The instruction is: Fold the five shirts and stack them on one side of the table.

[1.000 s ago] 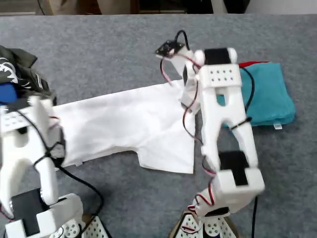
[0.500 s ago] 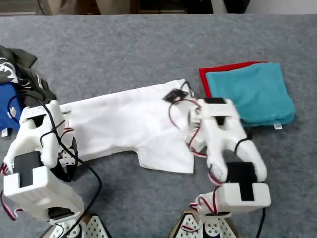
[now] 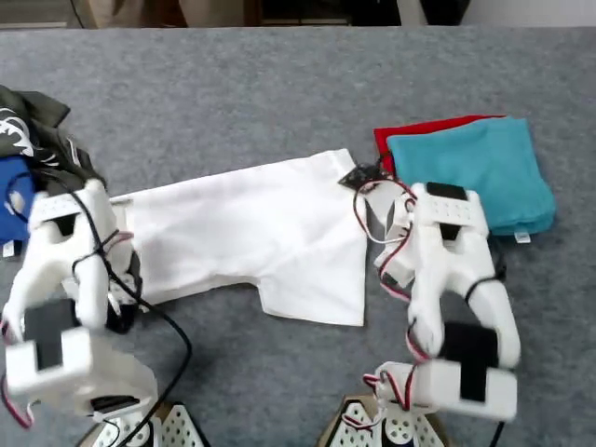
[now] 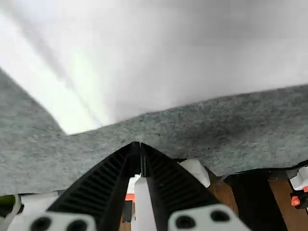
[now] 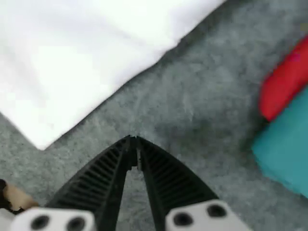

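Nearest, at the front edge of the grey tabletop [image 3: 233, 84], the left arm [image 3: 65, 270] and the right arm [image 3: 452, 261] are seen, each bent low over the surface.

The left gripper [image 4: 140, 144] is held over bare tabletop, just beside an edge of the white shirt [image 3: 242, 233]. Its 2 fingers are pressed together tip to tip, and nothing is pinched between them.

The right gripper [image 5: 134, 139] is likewise poised over bare tabletop, in the gap between the white shirt's edge and the folded stack. Its 2 fingers are also pressed together, with nothing caught in them.

Between the 2 arms the white shirt is laid flat in the middle of the tabletop, spread lengthwise from one arm to the other, with 1 flap reaching toward the near edge.

Farther back, on the right arm's side, the teal shirt [image 3: 475, 177] is found folded into a rectangle and set on top of the red shirt [image 3: 384, 138], of which a narrow border is shown along the far edge and the side facing the white shirt. This stack of 2 is separated from the white shirt by a strip of tabletop.

On the left arm's side, a dark shirt [image 3: 42, 130] with a pale print is heaped, crumpled, at the tabletop's edge. A blue shirt [image 3: 11, 177] is tucked just beside it, partly hidden behind the left arm.
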### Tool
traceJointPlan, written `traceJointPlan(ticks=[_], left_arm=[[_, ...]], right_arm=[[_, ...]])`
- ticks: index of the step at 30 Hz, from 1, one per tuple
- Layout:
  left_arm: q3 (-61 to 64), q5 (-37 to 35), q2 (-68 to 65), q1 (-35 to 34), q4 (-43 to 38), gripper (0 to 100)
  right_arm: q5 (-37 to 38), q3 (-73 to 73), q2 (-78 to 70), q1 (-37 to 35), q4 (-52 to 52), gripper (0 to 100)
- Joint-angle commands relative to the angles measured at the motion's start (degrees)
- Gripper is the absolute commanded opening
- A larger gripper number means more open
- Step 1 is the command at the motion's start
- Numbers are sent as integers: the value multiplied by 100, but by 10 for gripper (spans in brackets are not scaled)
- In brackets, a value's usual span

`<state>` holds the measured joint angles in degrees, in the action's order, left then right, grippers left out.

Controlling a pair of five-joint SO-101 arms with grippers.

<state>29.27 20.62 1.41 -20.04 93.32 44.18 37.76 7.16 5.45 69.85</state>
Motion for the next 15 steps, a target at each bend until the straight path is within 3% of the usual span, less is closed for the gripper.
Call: traceJointPlan(ticks=[1,3,9,15], left_arm=[[-457,132,1464,-44,185,19],[-352,105,2053,-26,-255,19],[1204,-114,2149,-44,-2875,19],[1459,44,910,-123,-2708,19]], right_arm=[[44,-84,989,-84,237,2],[-18,-57,1358,-382,290,2],[-818,286,1095,-1525,-501,2],[-923,171,-585,-1112,-1319,2]])
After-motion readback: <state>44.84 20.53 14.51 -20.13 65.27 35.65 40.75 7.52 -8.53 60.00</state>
